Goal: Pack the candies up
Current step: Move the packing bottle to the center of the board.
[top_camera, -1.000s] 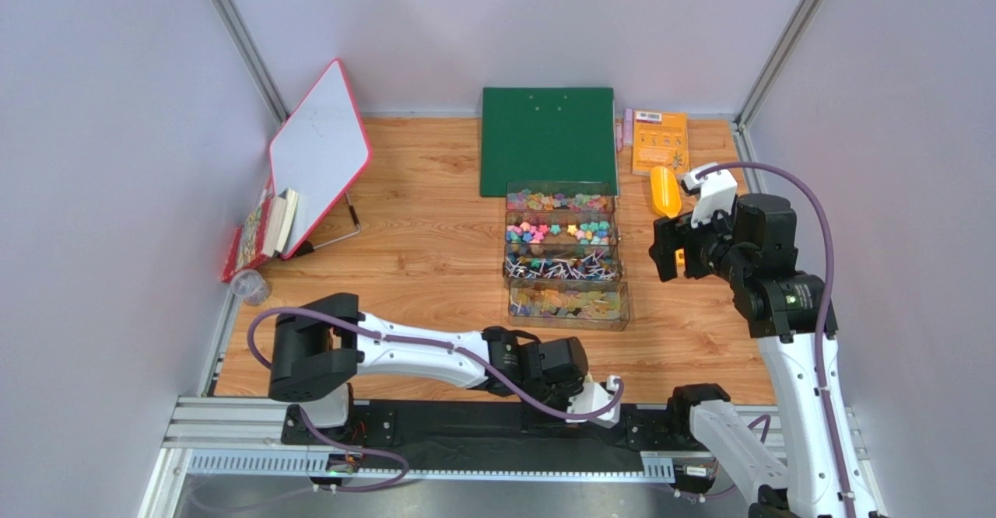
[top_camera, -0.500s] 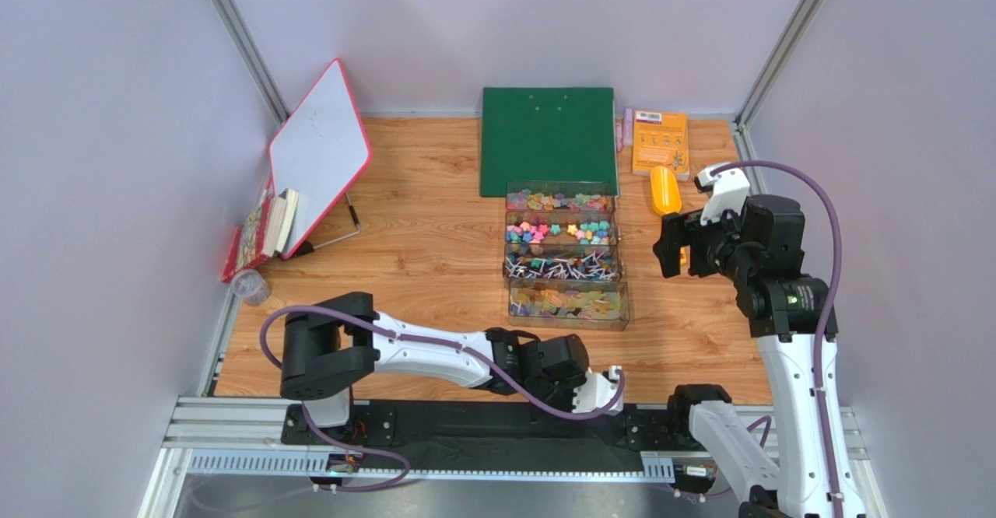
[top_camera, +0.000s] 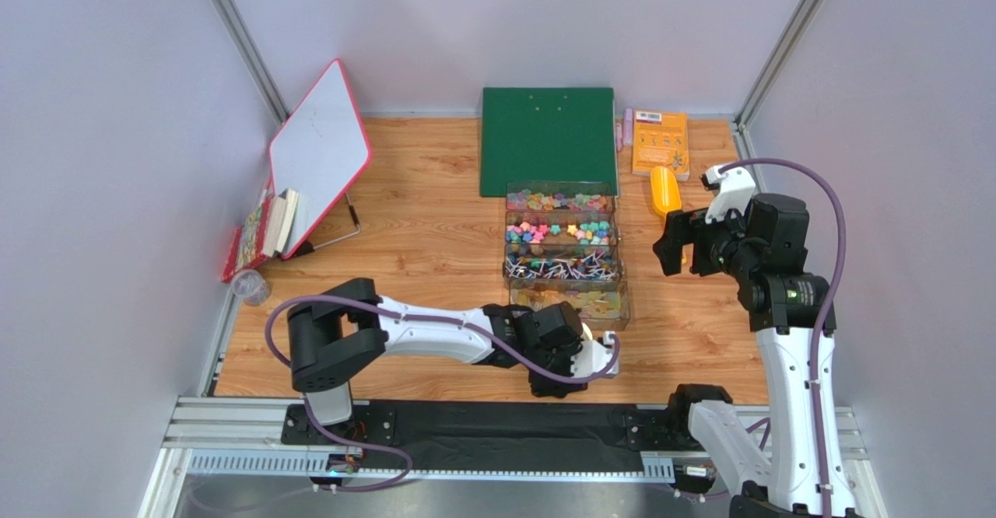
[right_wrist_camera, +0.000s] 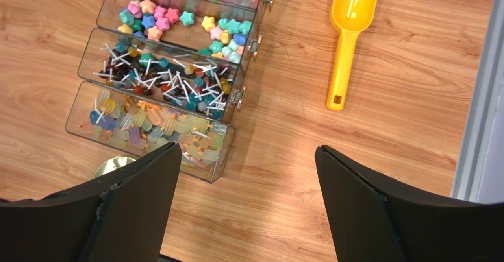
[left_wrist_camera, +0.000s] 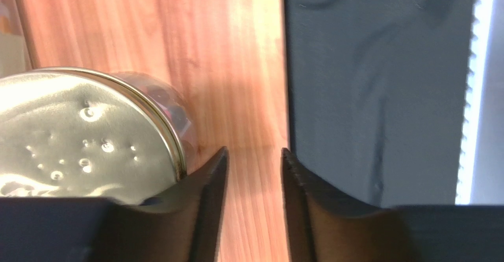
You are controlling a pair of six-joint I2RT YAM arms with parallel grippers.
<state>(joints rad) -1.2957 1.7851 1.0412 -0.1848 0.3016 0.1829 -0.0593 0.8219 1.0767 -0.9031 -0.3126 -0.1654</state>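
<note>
Surface: you are working on a wooden table (top_camera: 409, 226) closed in by pale grey walls.
Candies: the candies (right_wrist_camera: 177, 23), small stars in pink, yellow, green and blue, lie in the second compartment from the top of a clear box (right_wrist_camera: 220, 159) at the centre of the overhead view.
Neighbours: lollipops (right_wrist_camera: 171, 82) fill the compartment just below them.
Scoop: a yellow scoop (top_camera: 664, 191) lies on the wood just right of the box's upper end, handle pointing down the frame.
Jar: a jar with a gold lid (left_wrist_camera: 77, 138) sits near the box's lower end.
Left gripper: your left gripper (left_wrist_camera: 253, 185) shows a narrow gap with only bare wood in it. The jar is just beside its left-of-frame finger; you cannot tell whether they touch.
Right gripper: your right gripper (right_wrist_camera: 245, 173) is spread wide and empty, above the wood right of the box.
Edges: a green board (top_camera: 547, 139) lies top centre, a whiteboard (top_camera: 318, 156) leans at upper left, and an orange packet (top_camera: 659, 142) lies at upper right.
</note>
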